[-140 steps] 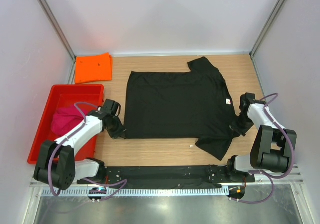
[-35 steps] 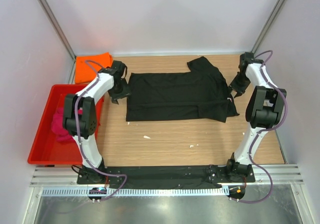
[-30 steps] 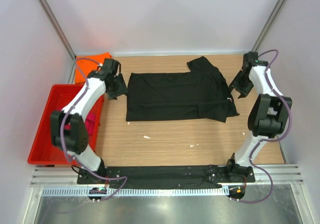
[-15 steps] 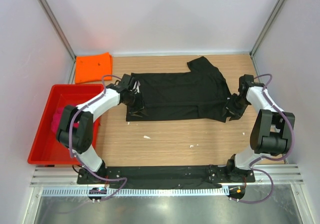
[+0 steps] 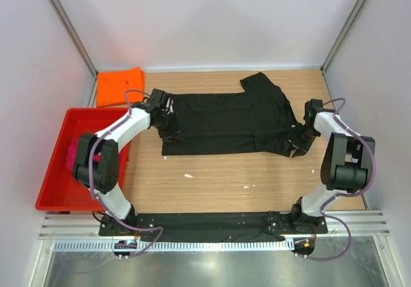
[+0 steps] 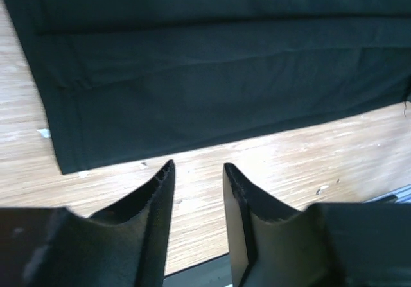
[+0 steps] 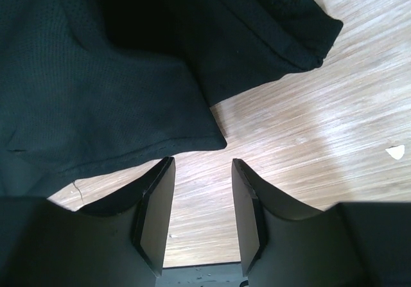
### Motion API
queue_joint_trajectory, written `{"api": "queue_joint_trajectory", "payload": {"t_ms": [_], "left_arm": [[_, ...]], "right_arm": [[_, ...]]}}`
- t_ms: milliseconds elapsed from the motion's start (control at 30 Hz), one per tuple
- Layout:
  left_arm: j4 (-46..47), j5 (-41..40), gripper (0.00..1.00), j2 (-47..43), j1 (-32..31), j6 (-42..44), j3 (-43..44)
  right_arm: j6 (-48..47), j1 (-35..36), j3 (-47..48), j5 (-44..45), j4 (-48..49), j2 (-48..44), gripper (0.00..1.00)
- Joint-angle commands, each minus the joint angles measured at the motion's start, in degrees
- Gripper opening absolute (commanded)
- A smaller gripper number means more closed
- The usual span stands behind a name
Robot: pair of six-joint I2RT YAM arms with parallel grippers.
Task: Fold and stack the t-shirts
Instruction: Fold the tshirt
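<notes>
My left arm reaches over the left edge of the black shirt, elbow raised beside the tray. The left tool is part open over the black shirt, holding nothing. My right arm bends in from the right. The right tool is part open and empty, with the cloth edge just ahead of it. The black shirt lies flat mid-surface, long axis left to right, hem left, sleeves right. The orange shirt lies far left. The pink shirt is in the tray.
</notes>
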Motion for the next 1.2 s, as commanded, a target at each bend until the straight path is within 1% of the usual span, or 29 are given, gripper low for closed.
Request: {"api": "queue_joint_trajectory", "payload": {"t_ms": [0, 133, 367, 467, 533, 600, 633, 733, 833, 967, 1133, 1167], "left_arm": [[-1.51, 0.98, 0.35, 1.79, 1.33, 2.37, 2.64], [-0.46, 2.04, 0.33, 3.20, 1.33, 1.50, 3.34], [0.16, 3.10, 0.32, 4.17, 1.33, 0.79, 3.70], [-0.54, 1.96, 0.33, 4.26, 1.33, 1.32, 3.87], [-0.80, 0.82, 0.33, 4.44, 1.42, 1.67, 3.87], [-0.63, 0.55, 0.33, 4.96, 1.68, 2.29, 4.05], [-0.72, 0.81, 0.33, 5.23, 1.86, 2.46, 4.57], [-0.80, 1.60, 0.27, 7.06, 1.86, 2.99, 5.98], [-0.54, 2.65, 0.24, 8.39, 1.86, 2.82, 7.82], [0.07, 3.36, 0.23, 9.09, 1.68, 2.20, 8.44], [0.51, 3.10, 0.23, 8.66, 1.42, 2.03, 7.39], [0.51, 3.10, 0.24, 8.31, 1.42, 2.03, 7.21]], "right_arm": [[-0.64, -0.31, -0.11, 0.73, 1.24, 0.03, 0.47], [-0.73, -0.39, -1.25, 0.12, 2.64, 0.29, 0.48], [-0.90, -0.39, -1.96, 0.72, 3.61, 1.26, 0.46], [-1.25, -0.31, -2.13, 1.26, 4.05, 1.78, 0.45], [-1.26, -0.39, -2.31, 0.65, 4.92, 2.13, 0.43], [-0.73, -0.31, -2.66, -0.84, 5.72, 2.58, 0.32], [-0.38, -0.31, -2.66, -1.37, 6.33, 2.40, 0.20], [1.20, -0.31, -2.14, -3.56, 7.21, 1.18, 0.01], [4.80, -0.31, 0.40, -6.11, 6.95, -0.76, 0.01], [12.00, -0.74, 5.84, -10.33, 7.30, -1.99, 0.01], [19.21, -1.01, 10.51, -12.01, 9.58, -0.07, 0.01], [19.92, -1.01, 10.96, -12.80, 10.11, 1.51, 0.01]]}}
